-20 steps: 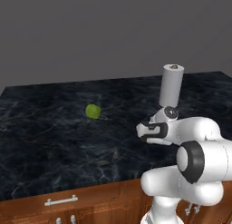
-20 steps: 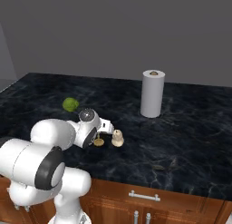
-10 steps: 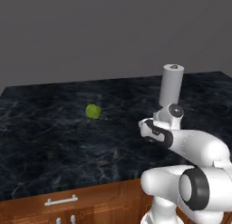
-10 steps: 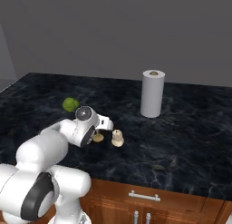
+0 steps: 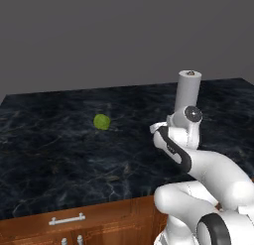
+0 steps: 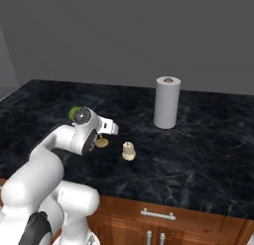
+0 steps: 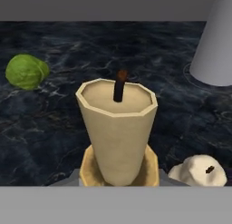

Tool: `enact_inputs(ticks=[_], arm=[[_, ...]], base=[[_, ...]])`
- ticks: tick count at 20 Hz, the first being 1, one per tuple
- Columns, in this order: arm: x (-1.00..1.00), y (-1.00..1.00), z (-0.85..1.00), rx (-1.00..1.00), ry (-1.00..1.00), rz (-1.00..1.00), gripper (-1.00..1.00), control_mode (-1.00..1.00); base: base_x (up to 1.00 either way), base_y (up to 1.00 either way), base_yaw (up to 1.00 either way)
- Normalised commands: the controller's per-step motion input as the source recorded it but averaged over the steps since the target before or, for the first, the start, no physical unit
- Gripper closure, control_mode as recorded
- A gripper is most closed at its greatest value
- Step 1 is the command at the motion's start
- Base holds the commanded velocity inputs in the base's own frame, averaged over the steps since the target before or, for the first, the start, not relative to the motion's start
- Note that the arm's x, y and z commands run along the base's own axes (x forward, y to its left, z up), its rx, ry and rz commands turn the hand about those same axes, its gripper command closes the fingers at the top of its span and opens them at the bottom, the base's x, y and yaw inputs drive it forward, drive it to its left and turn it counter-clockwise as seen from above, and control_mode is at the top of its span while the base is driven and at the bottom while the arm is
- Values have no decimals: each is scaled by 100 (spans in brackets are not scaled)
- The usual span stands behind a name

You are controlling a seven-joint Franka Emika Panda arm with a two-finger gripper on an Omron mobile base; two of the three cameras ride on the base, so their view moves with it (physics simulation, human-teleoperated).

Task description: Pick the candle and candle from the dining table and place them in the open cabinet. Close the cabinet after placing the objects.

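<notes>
The slim pale taper candle (image 7: pixel 118 128) stands upright on its gold candlestick (image 7: pixel 90 169), very close in the hand view. My gripper (image 6: pixel 110 128) is closed on the candlestick, whose round base (image 6: pixel 101 142) is lifted off the dining table (image 6: pixel 198 154). The squat cream candle (image 6: pixel 128 151) sits just right of it, apart from the gripper, and also appears as the cream candle (image 7: pixel 199 171) in the hand view. In the left base view my gripper (image 5: pixel 158 129) and the arm hide both candles. The cabinet is out of view.
A green ball (image 5: pixel 101 121) lies left of the gripper on the black marble; my wrist half covers the ball (image 6: pixel 74 111) in the right base view. A tall white paper towel roll (image 6: pixel 166 109) stands behind and right of the candles. Wooden drawer fronts (image 5: pixel 64 221) run below.
The arm has risen over the table, lifting the taper candle. The squat candle, ball and paper towel roll have not moved.
</notes>
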Motion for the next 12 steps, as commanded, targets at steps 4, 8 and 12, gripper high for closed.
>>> enact_inputs(ticks=[4, 8, 12], arm=[[-9, 31, 46, -2, 0, 0, 100, -100], [-6, 33, 40, -2, 0, 0, 100, -100], [-5, 22, 41, -1, 0, 0, 100, -100]], base=[[0, 0, 0], [0, 0, 0], [0, 0, 0]])
